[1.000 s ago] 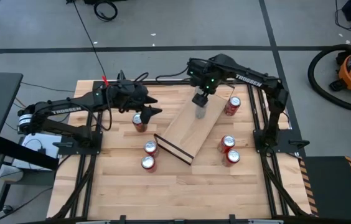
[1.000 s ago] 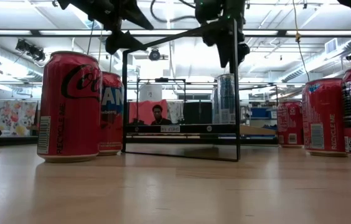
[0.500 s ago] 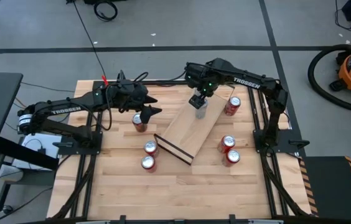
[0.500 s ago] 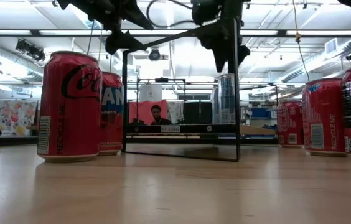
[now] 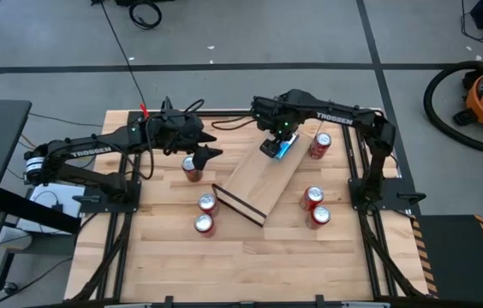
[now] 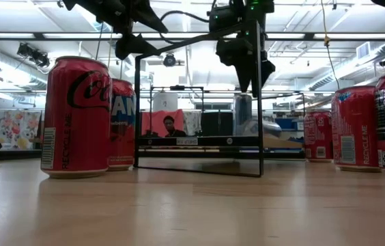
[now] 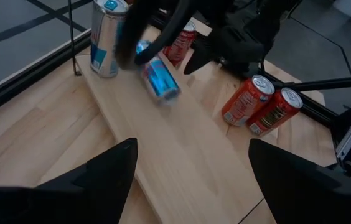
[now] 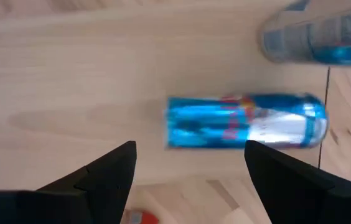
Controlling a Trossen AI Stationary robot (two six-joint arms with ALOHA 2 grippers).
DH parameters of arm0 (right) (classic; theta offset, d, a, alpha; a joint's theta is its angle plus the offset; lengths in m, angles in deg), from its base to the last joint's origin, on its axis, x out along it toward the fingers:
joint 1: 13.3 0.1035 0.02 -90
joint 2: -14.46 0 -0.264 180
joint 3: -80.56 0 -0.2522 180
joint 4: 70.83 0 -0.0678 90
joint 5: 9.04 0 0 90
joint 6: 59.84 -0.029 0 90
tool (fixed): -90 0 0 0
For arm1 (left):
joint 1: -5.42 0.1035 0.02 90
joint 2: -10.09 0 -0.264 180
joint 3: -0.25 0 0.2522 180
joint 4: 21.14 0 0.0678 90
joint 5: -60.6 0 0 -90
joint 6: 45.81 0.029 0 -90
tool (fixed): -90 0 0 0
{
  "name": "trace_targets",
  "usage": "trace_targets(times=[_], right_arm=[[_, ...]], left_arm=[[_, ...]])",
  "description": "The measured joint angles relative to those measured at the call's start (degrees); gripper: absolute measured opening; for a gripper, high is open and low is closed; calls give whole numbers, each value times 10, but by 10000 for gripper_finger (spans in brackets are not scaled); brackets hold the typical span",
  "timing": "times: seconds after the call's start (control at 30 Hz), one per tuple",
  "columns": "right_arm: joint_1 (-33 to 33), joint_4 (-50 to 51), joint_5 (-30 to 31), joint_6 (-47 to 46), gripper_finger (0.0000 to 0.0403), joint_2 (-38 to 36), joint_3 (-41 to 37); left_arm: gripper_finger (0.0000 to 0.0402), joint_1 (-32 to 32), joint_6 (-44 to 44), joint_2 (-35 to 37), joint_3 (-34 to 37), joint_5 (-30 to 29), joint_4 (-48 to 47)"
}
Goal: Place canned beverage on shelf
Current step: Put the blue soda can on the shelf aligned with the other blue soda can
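The blue-and-silver can [image 8: 244, 129] lies on its side on the shelf [image 5: 254, 184], toppled across the light-wood board near its far end. In the right wrist view it lies crosswise just ahead of the right gripper [image 8: 191, 171], whose two dark fingers [image 8: 104, 171] stand apart with nothing between them: the gripper is released, and the can sits free of it. From above, the right gripper [image 5: 273, 141] hangs over that far part of the shelf, with the fallen can [image 5: 283, 147] showing just beside it.

A second blue-and-silver can [image 7: 105, 37] stands upright at the far corner of the shelf, close to the fallen one [image 7: 157, 76] but not touching it; in the right wrist view it shows only as a blurred shape [image 8: 315, 37].

The left gripper [image 5: 207, 154] waits over the counter [image 5: 250, 265] beside the shelf's left edge, above a red can [image 5: 192, 168]; its fingers [image 7: 110, 171] are spread and hold nothing.

Other red cans stand on the counter: two [image 5: 206, 204] near the shelf's dark end edge, two [image 5: 313, 198] to the shelf's right, and one [image 5: 320, 145] near the far right corner of the shelf. In the low view a person [image 6: 171, 126] shows far beyond the counter.
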Motion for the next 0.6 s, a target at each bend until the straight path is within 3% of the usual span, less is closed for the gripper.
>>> trace_targets(times=[0.1, 0.2, 0.4, 0.6], right_arm=[[-5, -2, -37, 10, 309, -1, 0], [-3, 15, -35, 49, 309, -2, 0], [-15, 43, -11, 23, 309, -2, 0], [-13, 40, 23, 259, 309, -2, 0]], left_arm=[[318, 0, 0, 6, 0, 0, -5], [318, 0, 0, 6, -1, 0, -5], [318, 0, 0, 6, -1, 0, -5], [318, 0, 7, 6, -1, 0, -2]])
